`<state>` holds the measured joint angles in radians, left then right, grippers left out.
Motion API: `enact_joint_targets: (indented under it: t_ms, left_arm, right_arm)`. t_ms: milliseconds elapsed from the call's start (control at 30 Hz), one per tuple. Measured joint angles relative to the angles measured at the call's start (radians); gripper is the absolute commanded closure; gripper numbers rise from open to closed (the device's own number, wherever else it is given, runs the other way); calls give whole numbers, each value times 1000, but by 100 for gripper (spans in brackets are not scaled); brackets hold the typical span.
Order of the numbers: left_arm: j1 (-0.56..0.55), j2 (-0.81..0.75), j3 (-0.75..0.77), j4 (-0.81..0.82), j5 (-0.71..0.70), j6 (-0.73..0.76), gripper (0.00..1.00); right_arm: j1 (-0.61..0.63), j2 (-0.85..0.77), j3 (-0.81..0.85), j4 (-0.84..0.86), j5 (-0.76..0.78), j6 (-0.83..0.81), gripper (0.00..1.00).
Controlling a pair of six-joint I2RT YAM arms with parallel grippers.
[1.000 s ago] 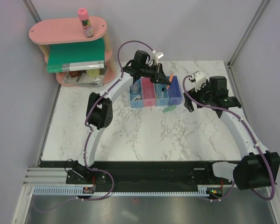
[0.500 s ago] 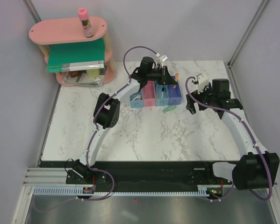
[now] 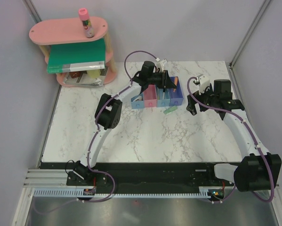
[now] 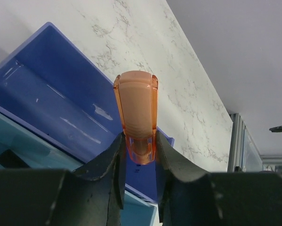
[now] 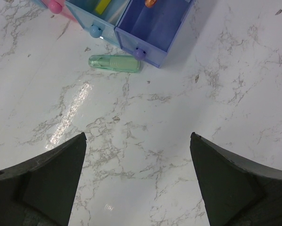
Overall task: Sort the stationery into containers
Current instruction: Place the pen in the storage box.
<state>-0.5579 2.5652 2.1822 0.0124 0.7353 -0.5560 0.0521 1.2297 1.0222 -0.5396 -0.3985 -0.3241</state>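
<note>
My left gripper (image 4: pixel 140 141) hangs over the darker blue bin (image 4: pixel 60 103) at the right end of the containers (image 3: pixel 157 96). It is opening around the orange-tipped piece (image 4: pixel 136 113), which stands between the fingertips and sticks out past them. In the right wrist view the orange tip (image 5: pixel 150 2) shows just inside that bin (image 5: pixel 155 23). A yellow-tipped stick (image 5: pixel 102 5) lies in the neighbouring light blue bin. A green eraser-like bit (image 5: pixel 115 62) lies on the marble just in front of the bins. My right gripper (image 5: pixel 137 136) is open wide above bare marble, right of the bins.
A pink oval two-tier shelf (image 3: pixel 68 30) stands at the back left with a pink-capped tube (image 3: pixel 85 21) on top and a green book (image 3: pixel 77 54) below. Grey walls close in the table on three sides.
My left gripper has come down over the bins with the orange-tipped piece and now sits over the darker blue one. The right arm shifted slightly.
</note>
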Motion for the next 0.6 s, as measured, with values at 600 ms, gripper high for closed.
enact_joint_targets:
  t_ms: [600]
  left_arm:
    - [0, 13, -9, 13, 8, -1, 55]
  right_arm:
    - [-4, 0, 0, -3, -16, 8, 2]
